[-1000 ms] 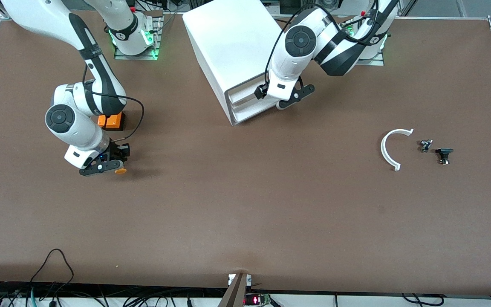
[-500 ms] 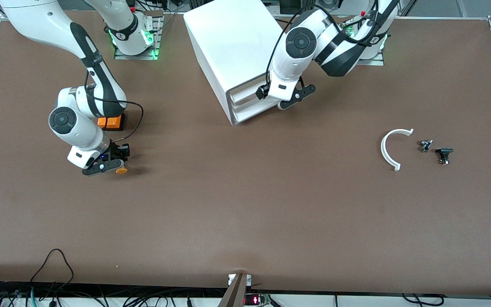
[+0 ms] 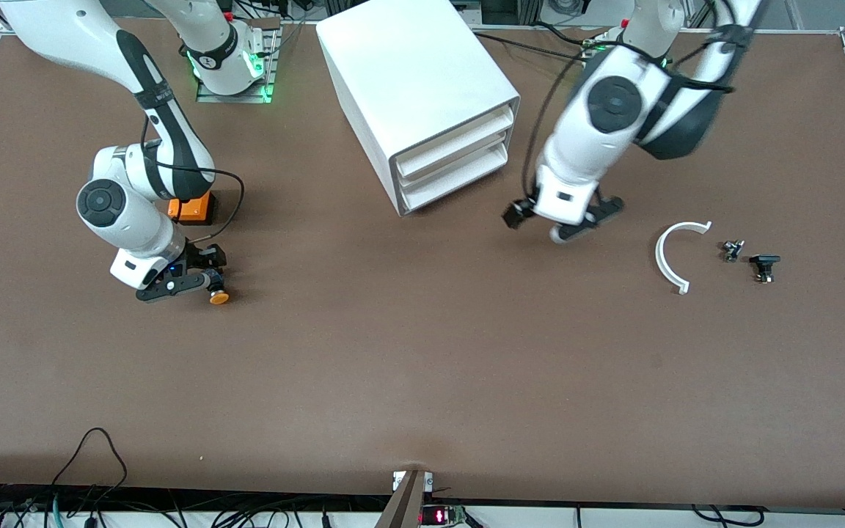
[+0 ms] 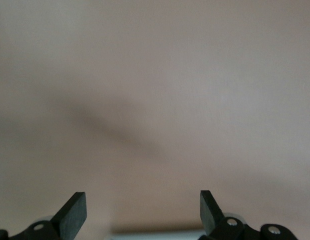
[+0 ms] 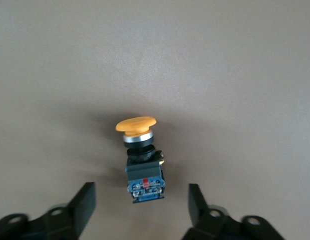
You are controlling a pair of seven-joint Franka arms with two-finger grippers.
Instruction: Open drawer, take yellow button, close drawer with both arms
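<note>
The button (image 5: 139,155), with an orange cap and a black body, lies on its side on the table, just ahead of my open right gripper (image 5: 141,197). The fingers (image 5: 84,200) stand apart on both sides of it and do not touch it. In the front view the button (image 3: 218,297) lies beside the right gripper (image 3: 177,287). The white cabinet (image 3: 411,66) has its topmost drawer (image 3: 459,136) pushed in. My left gripper (image 3: 582,222) is open and empty over bare table between the cabinet and a white arc; its wrist view shows the open fingers (image 4: 74,207) over table, with a pale edge of the cabinet at the bottom.
An orange cube (image 3: 189,209) sits by the right arm's wrist. A white arc-shaped part (image 3: 675,253) and two small dark parts (image 3: 732,251) (image 3: 763,266) lie toward the left arm's end of the table.
The left arm has swung away from the cabinet's front to over the table near the white arc. The right gripper has drawn slightly away from the button, which now lies free.
</note>
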